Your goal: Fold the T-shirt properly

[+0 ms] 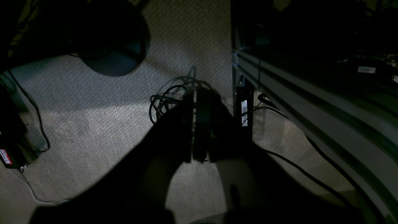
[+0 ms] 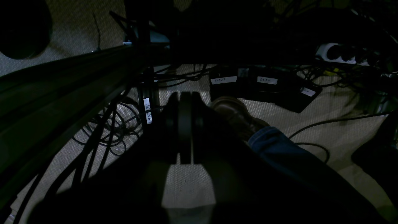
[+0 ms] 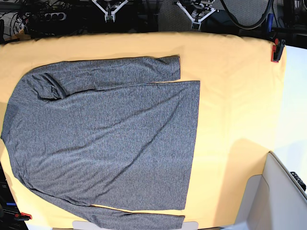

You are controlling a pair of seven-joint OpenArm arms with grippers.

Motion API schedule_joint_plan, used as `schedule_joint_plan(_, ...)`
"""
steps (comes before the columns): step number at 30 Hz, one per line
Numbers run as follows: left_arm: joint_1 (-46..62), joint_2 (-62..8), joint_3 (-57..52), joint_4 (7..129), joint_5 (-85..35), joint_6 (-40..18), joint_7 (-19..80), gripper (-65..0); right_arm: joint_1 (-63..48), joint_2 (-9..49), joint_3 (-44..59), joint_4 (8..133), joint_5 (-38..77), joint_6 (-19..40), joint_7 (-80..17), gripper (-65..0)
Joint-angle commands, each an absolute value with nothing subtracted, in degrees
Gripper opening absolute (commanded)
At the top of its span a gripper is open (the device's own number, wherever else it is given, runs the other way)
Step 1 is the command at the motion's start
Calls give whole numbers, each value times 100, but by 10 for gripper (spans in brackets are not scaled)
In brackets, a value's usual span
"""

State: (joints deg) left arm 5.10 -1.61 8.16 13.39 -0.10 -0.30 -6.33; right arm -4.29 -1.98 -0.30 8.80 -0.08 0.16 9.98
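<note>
**Still unfolded: shirt laid flat, both arms parked just beyond the table's far edge**

Plainly, the T-shirt [image 3: 105,139] lies spread across the yellow-orange cloth [image 3: 230,86] that covers the table, filling the left and middle of the base view. Its body is smoothed out flat, one long sleeve folded along the upper edge and the other running along the lower edge of the frame, hem toward the right. That layout reads as a starting pose: everything flat and reachable, so folds can be made cleanly. No fold of the body looks begun.

Neither arm appears over the table in the base view. The wrist cameras explain why (both are very dark): each looks down at grey carpet [image 1: 102,124], tangled cables [image 1: 164,99] and the aluminium frame rail [image 1: 311,102] of the rig, so the arms seem to hang at rest beside the table.

The left gripper [image 1: 199,124] shows at frame centre with its jaws pressed together, clenched on nothing. The right gripper [image 2: 185,124] is likewise closed and empty. Just right of it sit a brown shoe [image 2: 236,113] and a blue denim trouser leg [image 2: 279,146], someone standing near the rig.
</note>
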Motion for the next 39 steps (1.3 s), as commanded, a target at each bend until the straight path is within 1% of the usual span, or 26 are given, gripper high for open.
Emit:
schedule_joint_plan(1,514,-180,831,1367,31,-48,-752,-649,-453,-224,-22,901,-31,22,1086,-650)
schedule_joint_plan(28,541,-180,831,1367,31,-48,-760,-649,-453,-198,-22,910,-31,22,1095,-650)
schedule_joint_plan(31,558,-189,831,1411,4,-48,-787,-649,-514,-198,-22,1112,-31,22,1095,-650)
schedule_joint_plan(34,787,-321,813,1789,-4,-48,-796,-649,-936,-198,-22,1692,-31,-13,1095,-650)
schedule_joint_plan(39,1604,-444,804,3143,-13,-48,-866,-649,-1789,-198,-22,2659,-31,-22,1095,-650)
